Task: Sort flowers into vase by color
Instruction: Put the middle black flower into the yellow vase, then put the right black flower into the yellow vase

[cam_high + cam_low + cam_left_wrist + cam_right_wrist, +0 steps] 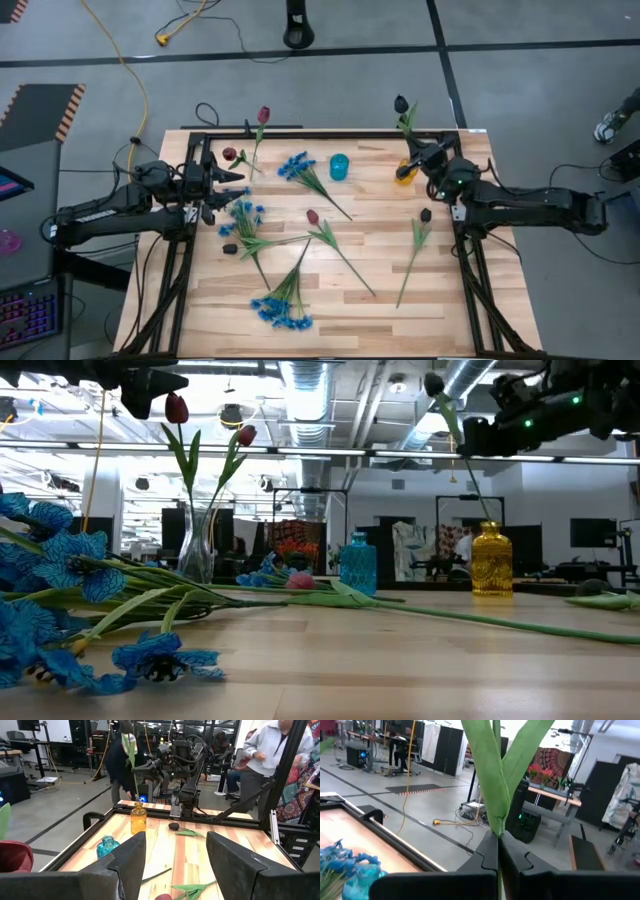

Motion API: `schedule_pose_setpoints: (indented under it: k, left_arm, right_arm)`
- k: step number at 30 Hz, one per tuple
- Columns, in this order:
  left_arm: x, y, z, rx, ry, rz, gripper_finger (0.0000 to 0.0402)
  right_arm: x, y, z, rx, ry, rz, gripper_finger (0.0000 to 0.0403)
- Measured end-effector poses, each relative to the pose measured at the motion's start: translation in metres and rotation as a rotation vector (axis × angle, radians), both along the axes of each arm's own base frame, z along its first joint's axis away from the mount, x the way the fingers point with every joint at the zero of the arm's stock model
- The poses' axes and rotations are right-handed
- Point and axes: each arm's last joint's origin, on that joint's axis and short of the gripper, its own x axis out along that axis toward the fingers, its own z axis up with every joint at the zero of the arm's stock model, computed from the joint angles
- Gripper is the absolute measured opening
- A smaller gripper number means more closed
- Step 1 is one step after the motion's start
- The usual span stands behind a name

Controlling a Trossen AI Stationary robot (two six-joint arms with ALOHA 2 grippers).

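Note:
My right gripper is shut on a near-black tulip above the yellow vase at the far right. The tulip's stem runs down to the mouth of the yellow vase; whether it is inside I cannot tell. A blue vase stands far centre. A clear vase at the far left holds two red tulips. Blue bunches, a red tulip and a near-black tulip lie on the table. My left gripper hangs open at the left, touching nothing. My right gripper pinches the tulip's green stem between its two fingers, just below where the leaves spread. The fingers come in level from the table's right side and lie across the stem. The flower stands nearly upright, bud up, with its lower stem hanging toward the yellow vase.
More blue bunches lie at the left and the near edge, and a dark bud lies at the left. A black frame runs round the table. People stand in the room beyond.

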Motion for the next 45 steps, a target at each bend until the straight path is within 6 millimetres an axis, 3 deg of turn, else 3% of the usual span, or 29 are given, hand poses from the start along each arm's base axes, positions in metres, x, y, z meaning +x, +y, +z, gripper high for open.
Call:
schedule_pose_setpoints:
  k: [11,29,36,45]
  left_arm:
    - [0.0,0.0,0.0,-0.001,0.0,0.0,0.0196]
    - [0.0,0.0,0.0,-0.002,0.001,0.0,0.0196]
    - [0.0,0.0,0.0,-0.002,0.001,0.0,0.0196]
    - [0.0,0.0,0.0,-0.002,0.001,-0.001,0.0196]
  right_arm:
    - [-0.005,-0.001,-0.023,0.03,0.011,-0.013,0.003]
    - [-0.006,-0.002,-0.024,0.033,0.02,-0.027,0.0063]
    - [-0.009,-0.003,-0.028,0.057,0.057,-0.157,0.0129]
    - [-0.011,-0.003,-0.036,0.148,0.013,-0.184,0.022]
